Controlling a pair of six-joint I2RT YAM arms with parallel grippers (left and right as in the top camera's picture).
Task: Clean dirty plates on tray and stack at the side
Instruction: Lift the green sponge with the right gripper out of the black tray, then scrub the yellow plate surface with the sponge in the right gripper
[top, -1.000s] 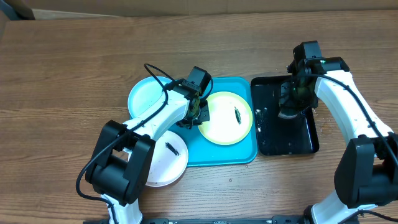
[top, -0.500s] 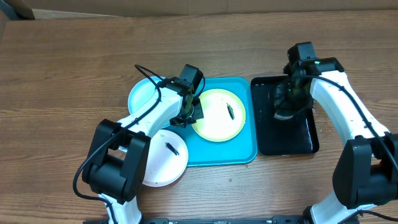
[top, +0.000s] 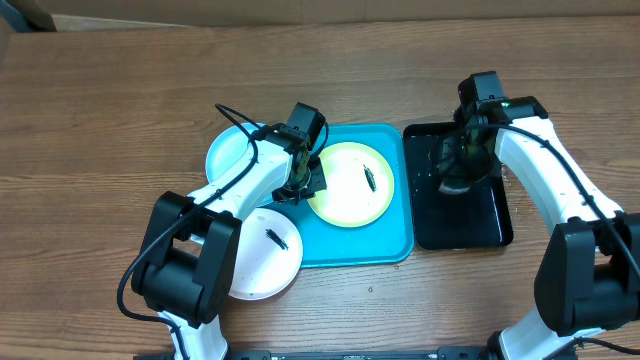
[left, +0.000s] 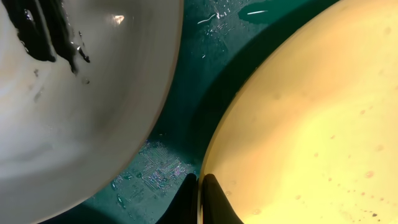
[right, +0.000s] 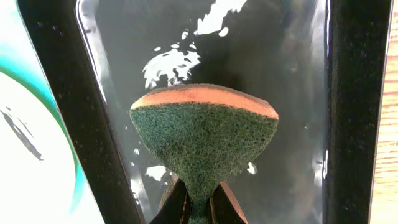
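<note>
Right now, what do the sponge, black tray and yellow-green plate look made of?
The sponge: green fibrous scouring face, orange foam backing, matte. The black tray: probably plastic, glossy, bright reflections on its wet floor. The yellow-green plate: likely plastic, smooth, faint sheen, small droplets.

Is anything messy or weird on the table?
Yes. The yellow-green plate on the blue tray has a dark smear. So does the white plate, which lies mostly off the tray on the table. The black tray looks wet under the sponge pinched in the right fingers.
</note>
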